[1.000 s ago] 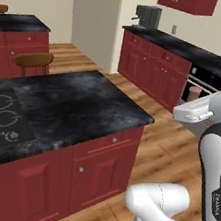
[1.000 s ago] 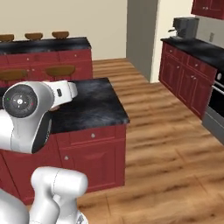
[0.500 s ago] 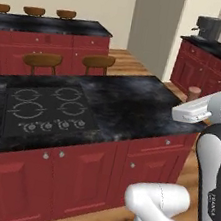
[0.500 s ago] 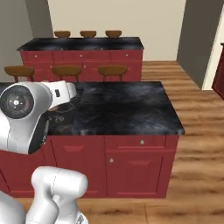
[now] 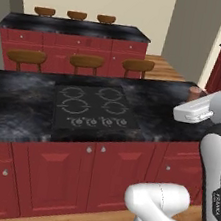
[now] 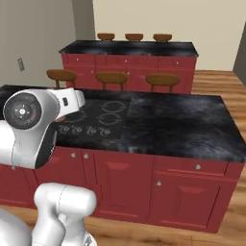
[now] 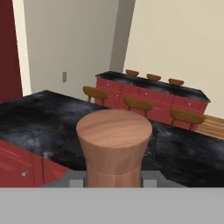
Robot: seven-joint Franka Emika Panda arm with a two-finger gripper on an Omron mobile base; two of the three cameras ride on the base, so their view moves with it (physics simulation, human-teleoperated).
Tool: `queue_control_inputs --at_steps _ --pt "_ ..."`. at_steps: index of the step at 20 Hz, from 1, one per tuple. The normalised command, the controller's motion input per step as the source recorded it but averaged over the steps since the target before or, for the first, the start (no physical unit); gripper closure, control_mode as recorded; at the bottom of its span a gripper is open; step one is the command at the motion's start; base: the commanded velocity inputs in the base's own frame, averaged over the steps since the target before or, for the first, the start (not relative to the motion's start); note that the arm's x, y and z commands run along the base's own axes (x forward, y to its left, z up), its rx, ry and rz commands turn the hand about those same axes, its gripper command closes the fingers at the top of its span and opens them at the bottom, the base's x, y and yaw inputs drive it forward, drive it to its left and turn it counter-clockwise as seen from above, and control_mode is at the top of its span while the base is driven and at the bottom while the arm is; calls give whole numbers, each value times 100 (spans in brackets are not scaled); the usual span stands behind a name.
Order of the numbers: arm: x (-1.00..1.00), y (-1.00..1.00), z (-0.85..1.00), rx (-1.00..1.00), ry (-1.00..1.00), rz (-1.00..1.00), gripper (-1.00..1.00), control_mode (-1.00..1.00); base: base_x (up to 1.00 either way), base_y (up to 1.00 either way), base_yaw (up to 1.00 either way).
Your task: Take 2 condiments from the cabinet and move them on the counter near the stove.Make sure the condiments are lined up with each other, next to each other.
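The gripper (image 7: 113,183) is clamped around the lower body of the brown shaker (image 7: 114,148), which stands upright between the jaws and sits right in front of the hand camera. From the left base view, the shaker's top (image 5: 195,93) peeks out just past the end of the white arm, carried above the right part of the black counter (image 5: 16,113), off to the right of the stove (image 5: 93,107) and not touching the stone.

The shaker looks like turned wood: stiff, light, with a waist that narrows below a wider, flat-rounded top. I'd judge it a forgiving thing to hold. It won't crush or bend, and the flare above the waist should stop it from sliding down through the jaws. The surface seems smooth, though, so a loose grip could let it twist or tilt. Holding it low on the body, as now, keeps the top clear, but it leaves the base hidden, so setting it down flat will need some care.

Beyond the counter stand three wooden stools (image 5: 85,60), and behind them a second black-topped bar (image 5: 75,26) with red fronts. The counter beside the stove has plenty of bare stone for the shaker. I can't spot the second condiment from here.
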Motion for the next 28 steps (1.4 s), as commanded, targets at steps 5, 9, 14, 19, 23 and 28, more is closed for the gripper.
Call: queue_control_inputs --at_steps 5,9,14,19,23,28 --pt "0 0 0 0 0 0 100 100 33 47 0" --pt "0 0 0 0 0 0 100 100 62 5 0" --pt "0 0 0 0 0 0 100 100 67 1 0" --pt "0 0 0 0 0 0 100 100 67 0 0" --pt "0 0 0 0 0 0 100 100 70 0 0" --pt "0 0 0 0 0 0 100 100 62 2 0"
